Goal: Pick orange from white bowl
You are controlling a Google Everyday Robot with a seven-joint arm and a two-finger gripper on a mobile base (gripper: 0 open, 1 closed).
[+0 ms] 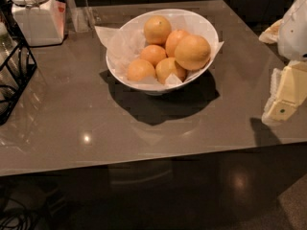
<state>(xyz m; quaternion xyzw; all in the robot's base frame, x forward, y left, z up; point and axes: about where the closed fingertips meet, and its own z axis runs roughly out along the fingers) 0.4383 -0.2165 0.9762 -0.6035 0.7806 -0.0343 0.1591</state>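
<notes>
The white bowl (pixel 120 71) stands at the back middle of the grey table, lined with crinkled white paper. It holds six round fruits. The orange (pixel 192 52) is the largest of them and lies on top at the bowl's right side, inside the rim. Smaller, deeper-orange fruits (pixel 153 54) lie to its left and below it. My gripper (pixel 280 104) is cream-coloured and hangs at the right edge of the view above the table's right side. It is well to the right of the bowl, lower in the picture, and touches nothing.
A white lidded jar (pixel 36 14) stands at the back left corner. A black wire rack (pixel 14 75) stands on the left edge. The table's front edge (pixel 144 163) runs across the view, with dark floor below. A white robot part (pixel 293 28) shows at upper right.
</notes>
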